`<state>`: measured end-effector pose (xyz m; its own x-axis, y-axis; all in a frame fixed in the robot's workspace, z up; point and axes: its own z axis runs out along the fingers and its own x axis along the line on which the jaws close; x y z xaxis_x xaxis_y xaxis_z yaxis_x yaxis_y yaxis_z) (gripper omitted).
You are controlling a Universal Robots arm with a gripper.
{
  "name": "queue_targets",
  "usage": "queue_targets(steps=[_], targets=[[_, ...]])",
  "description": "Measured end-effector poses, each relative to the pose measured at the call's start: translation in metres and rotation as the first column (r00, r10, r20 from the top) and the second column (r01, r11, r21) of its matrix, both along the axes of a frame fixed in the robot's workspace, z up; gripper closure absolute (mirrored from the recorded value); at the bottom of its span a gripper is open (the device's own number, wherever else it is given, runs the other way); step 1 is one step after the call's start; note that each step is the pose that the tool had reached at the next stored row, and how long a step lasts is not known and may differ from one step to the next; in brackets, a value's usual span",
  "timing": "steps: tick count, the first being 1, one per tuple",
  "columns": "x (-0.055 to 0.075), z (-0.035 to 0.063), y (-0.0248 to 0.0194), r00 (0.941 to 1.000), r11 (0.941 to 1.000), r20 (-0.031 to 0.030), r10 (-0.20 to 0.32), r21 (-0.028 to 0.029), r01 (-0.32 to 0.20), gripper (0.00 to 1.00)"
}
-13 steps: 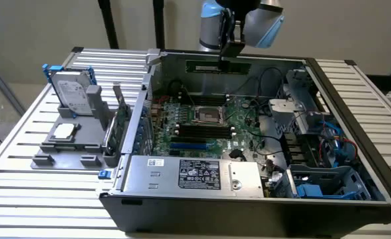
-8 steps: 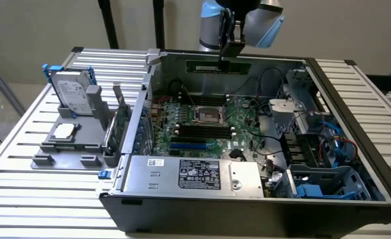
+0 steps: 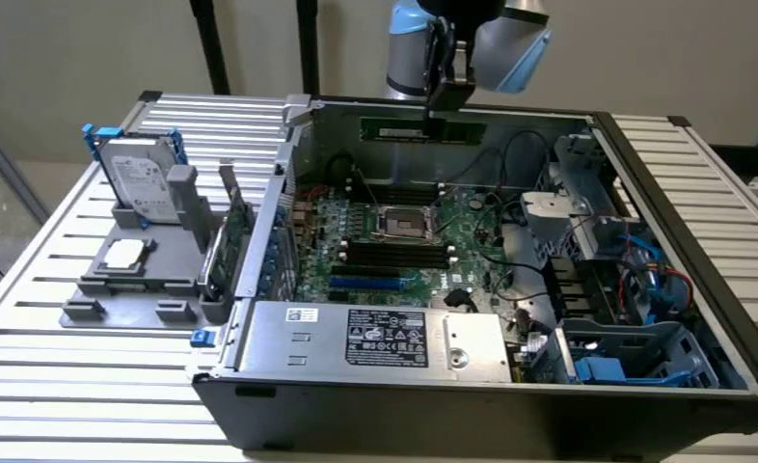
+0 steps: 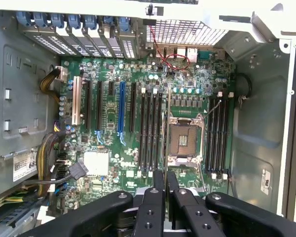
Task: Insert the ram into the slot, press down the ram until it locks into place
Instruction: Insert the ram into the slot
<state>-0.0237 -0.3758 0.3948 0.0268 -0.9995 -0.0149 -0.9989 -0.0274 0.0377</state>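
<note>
The ram (image 3: 398, 128) is a thin green stick hanging level above the far side of the open computer case (image 3: 688, 251). My gripper (image 3: 441, 116) is shut on it near its middle, high over the motherboard (image 3: 456, 217). In the wrist view the two black fingers (image 4: 159, 180) stand close together, pinching a thin edge between them, and the gripper (image 4: 166, 181) looks straight down at the board. Long black memory slots (image 4: 150, 128) lie on one side of the processor socket (image 4: 185, 140), with more slots (image 4: 217, 133) on the other. The ram is well clear of every slot.
A grey fixture (image 3: 135, 275) at the exterior view's left carries a hard drive (image 3: 141, 183) and an upright green expansion card (image 3: 231, 241). Inside the case are the power supply (image 3: 366, 338), a blue drive cage (image 3: 617, 357) and loose cables (image 4: 52, 148).
</note>
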Motion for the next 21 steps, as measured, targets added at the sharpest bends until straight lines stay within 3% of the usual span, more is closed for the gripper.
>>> queue_targets(steps=[6, 21], targets=[[-0.002, -0.0091, 0.0000, 1.0000, 0.9999, 0.0005, -0.001, -0.0151, 0.001, 0.86], [-0.008, -0.0362, 0.0000, 1.0000, 0.9999, 0.0001, -0.002, -0.0161, 0.002, 0.86]])
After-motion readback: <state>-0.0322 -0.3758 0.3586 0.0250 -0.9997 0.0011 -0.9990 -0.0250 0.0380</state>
